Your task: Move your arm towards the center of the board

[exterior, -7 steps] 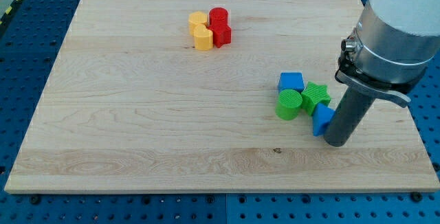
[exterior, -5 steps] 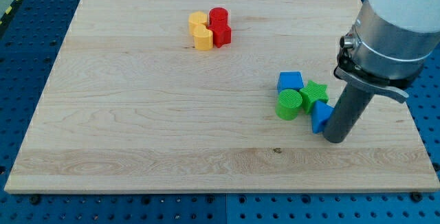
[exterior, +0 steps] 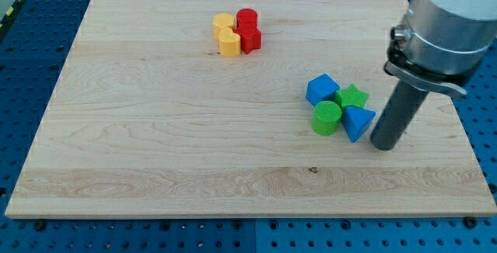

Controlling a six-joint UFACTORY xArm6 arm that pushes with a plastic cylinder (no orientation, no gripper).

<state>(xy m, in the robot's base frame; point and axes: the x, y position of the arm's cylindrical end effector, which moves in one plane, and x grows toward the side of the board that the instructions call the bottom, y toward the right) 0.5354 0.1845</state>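
Note:
My tip rests on the wooden board at the view's right, just right of a blue triangular block and close to it. Left of that block sit a green cylinder, a green star and a blue cube, packed in one cluster. The board's centre lies to the view's left of this cluster.
Near the view's top, left of centre, a second cluster holds two yellow blocks and two red blocks touching each other. A blue perforated table surrounds the board. The arm's wide grey body hangs over the right edge.
My tip has moved slightly up and right. The blue triangular block has shifted left and turned, the blue cube has rotated and slid left, and the green star has moved a little up.

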